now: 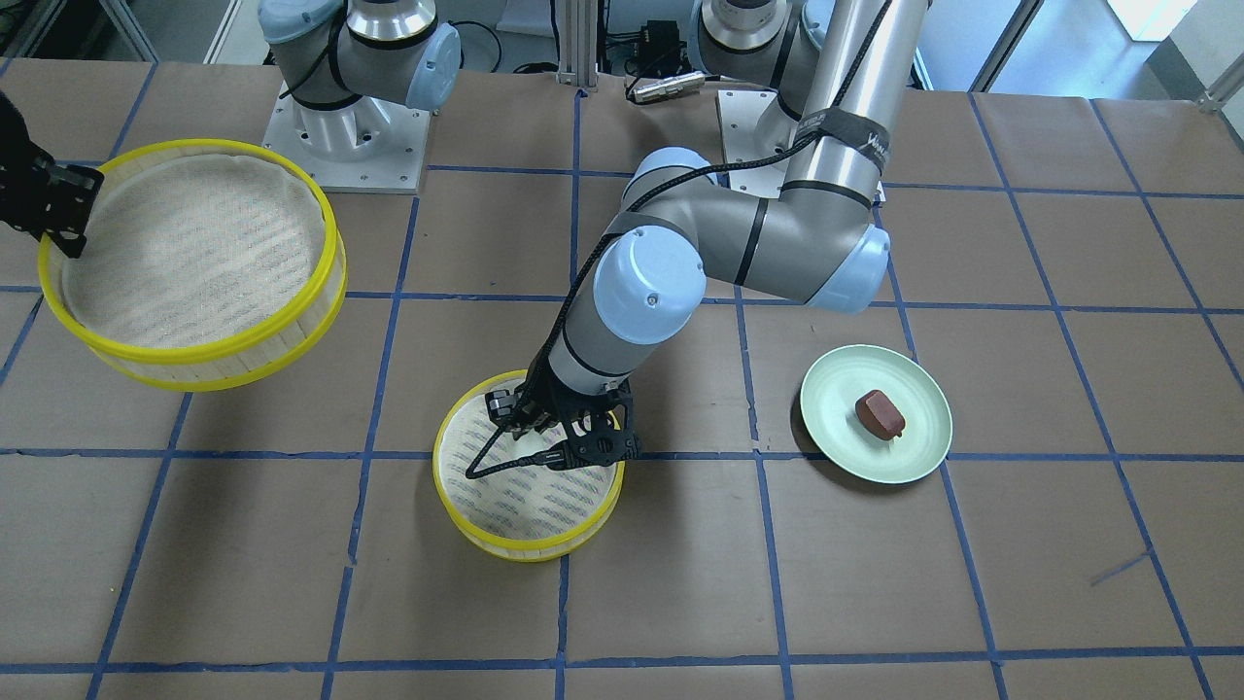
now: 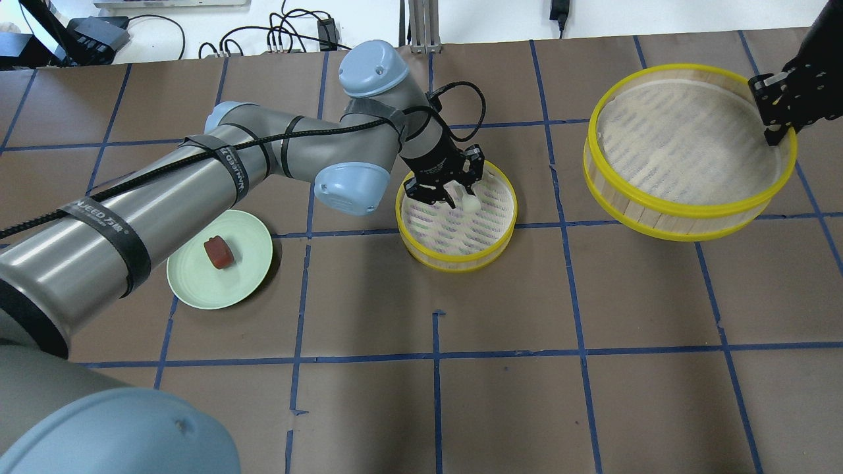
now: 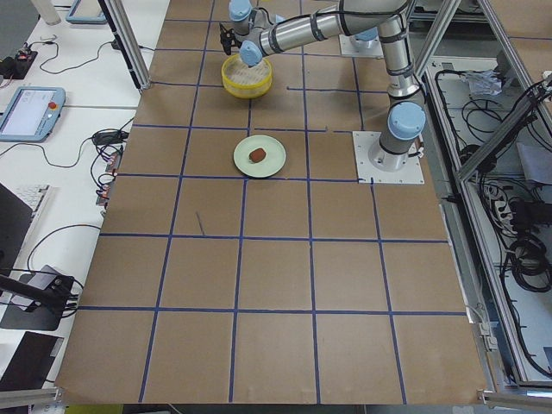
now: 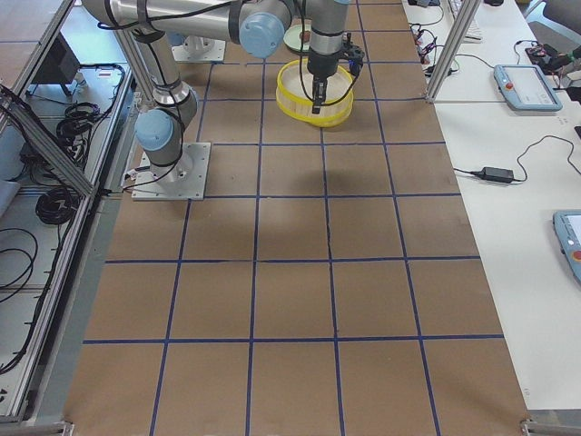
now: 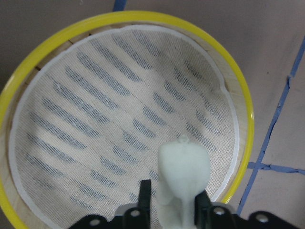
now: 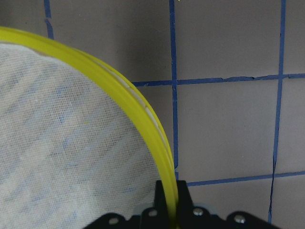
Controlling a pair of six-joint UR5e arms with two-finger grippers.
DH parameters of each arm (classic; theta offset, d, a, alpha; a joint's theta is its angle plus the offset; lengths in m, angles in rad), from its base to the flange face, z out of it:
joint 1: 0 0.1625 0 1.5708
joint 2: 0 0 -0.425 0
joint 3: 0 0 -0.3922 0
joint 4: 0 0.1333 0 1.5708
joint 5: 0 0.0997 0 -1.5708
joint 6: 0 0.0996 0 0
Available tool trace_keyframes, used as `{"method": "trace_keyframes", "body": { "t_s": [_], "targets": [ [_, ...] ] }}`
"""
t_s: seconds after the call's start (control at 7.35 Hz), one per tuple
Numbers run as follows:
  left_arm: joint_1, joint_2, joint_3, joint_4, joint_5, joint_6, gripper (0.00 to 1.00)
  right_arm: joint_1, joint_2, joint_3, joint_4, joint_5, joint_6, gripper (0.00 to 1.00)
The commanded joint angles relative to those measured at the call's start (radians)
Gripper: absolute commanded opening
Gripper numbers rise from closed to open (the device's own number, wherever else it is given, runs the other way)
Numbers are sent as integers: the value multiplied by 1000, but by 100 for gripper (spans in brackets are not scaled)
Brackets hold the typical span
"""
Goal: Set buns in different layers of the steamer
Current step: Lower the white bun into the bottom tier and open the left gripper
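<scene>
My left gripper (image 2: 454, 197) is opening to let go of the white bun (image 5: 183, 176) just over the white cloth liner of the steamer layer (image 2: 454, 265) that stands on the table's middle. My right gripper (image 2: 772, 135) is shut on the yellow rim (image 6: 138, 107) of the second steamer layer (image 2: 678, 209), which hangs lifted and tilted above the table at the right of the overhead view; its liner is bare. The dark reddish-brown bun (image 2: 218, 252) lies on the pale green plate (image 2: 197, 289), under my left forearm's side.
The table is covered in brown paper with a blue tape grid. The two arm bases (image 1: 350, 136) stand at the robot's edge. Cables and gear lie beyond the table's far edge in the overhead view.
</scene>
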Motion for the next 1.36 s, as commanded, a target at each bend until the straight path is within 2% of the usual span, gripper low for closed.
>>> {"method": "trace_keyframes", "body": {
  "t_s": [0.0, 0.68, 0.95, 1.09, 1.22],
  "targets": [
    [-2, 7, -1, 6, 3, 2, 97, 0, 1, -1, 0, 1, 0, 16],
    [4, 62, -7, -6, 12, 60, 100, 0, 0, -1, -2, 0, 0, 17],
    [15, 85, -19, -12, 113, 130, 100, 0, 1, -1, -3, 1, 0, 17],
    [77, 137, -21, -87, 137, 190, 100, 0, 0, 0, -2, 4, 0, 18],
    [173, 184, -28, -181, 142, 327, 100, 0, -2, 2, -2, 9, 2, 18]
  ]
}}
